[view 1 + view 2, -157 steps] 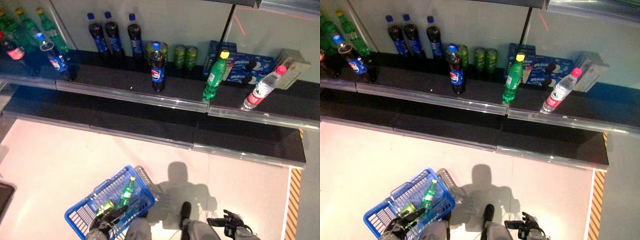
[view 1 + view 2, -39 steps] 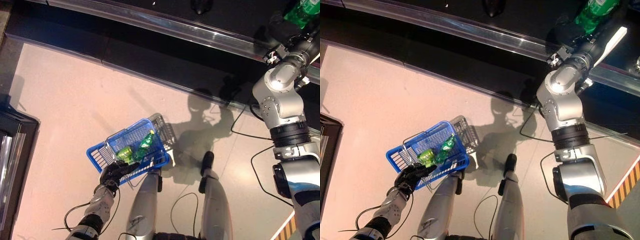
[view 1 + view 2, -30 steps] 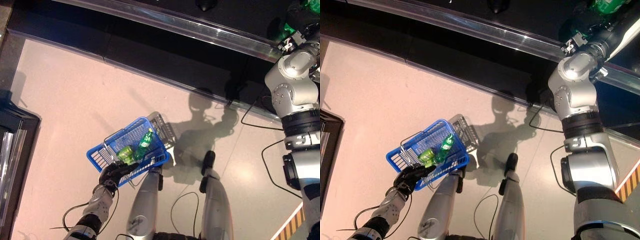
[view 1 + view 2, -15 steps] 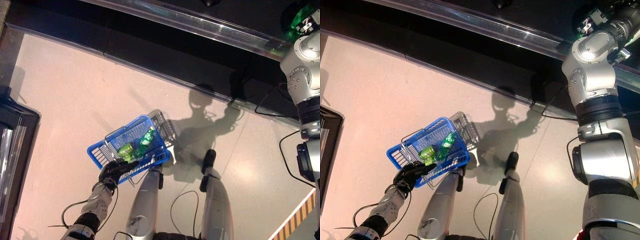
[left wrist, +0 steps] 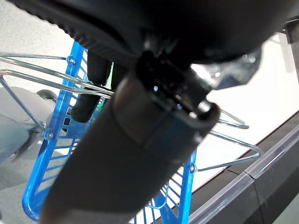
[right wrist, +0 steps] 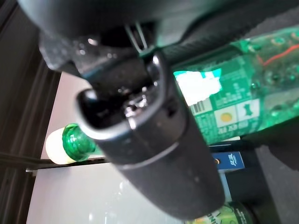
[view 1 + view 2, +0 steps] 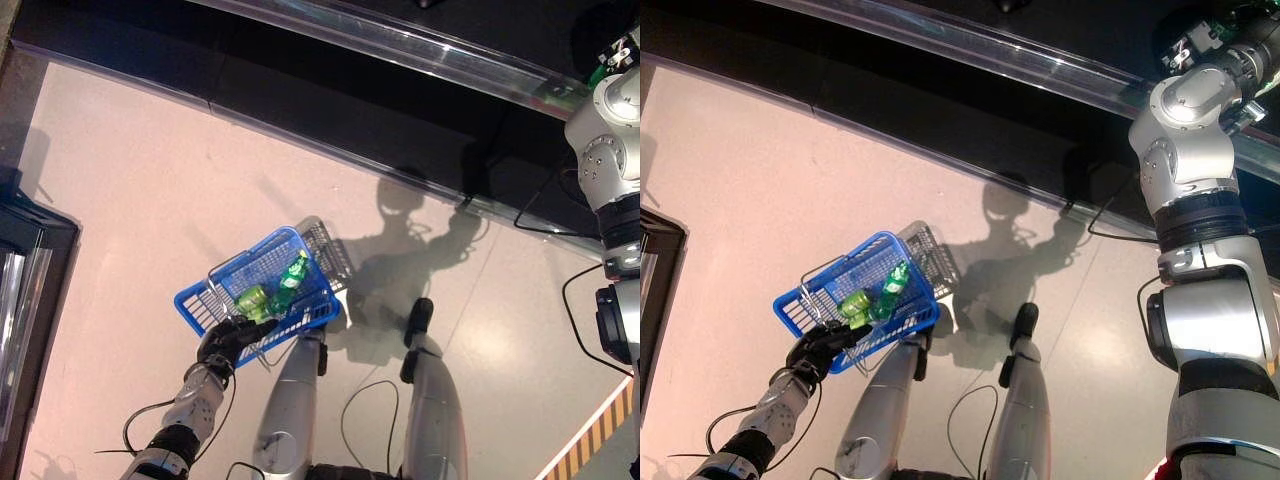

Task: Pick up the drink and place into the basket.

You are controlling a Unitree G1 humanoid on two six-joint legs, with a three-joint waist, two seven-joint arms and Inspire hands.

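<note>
My left hand (image 7: 228,340) is shut on the thin wire handles (image 5: 42,77) of the blue basket (image 7: 205,300), which hangs low at my left. A green bottle (image 7: 291,273) and a green can (image 7: 250,300) lie in it. My right arm reaches up to the shelf at the upper right, with my right hand (image 7: 1200,35) there. In the right wrist view the thumb (image 6: 154,140) and fingers close round a green bottle (image 6: 233,107) with a yellow cap (image 6: 58,142).
A clear shelf rail (image 7: 400,40) runs across the top above a dark lower ledge (image 7: 300,100). A dark fixture (image 7: 20,260) stands at the left edge. Yellow-black floor tape (image 7: 590,440) lies at the lower right. Blue boxes (image 6: 229,161) stand behind the bottle.
My right arm has swung further right and up toward the shelf, with the hand closer on the green bottle. The blue basket hangs as before. The view has shifted a lot.
</note>
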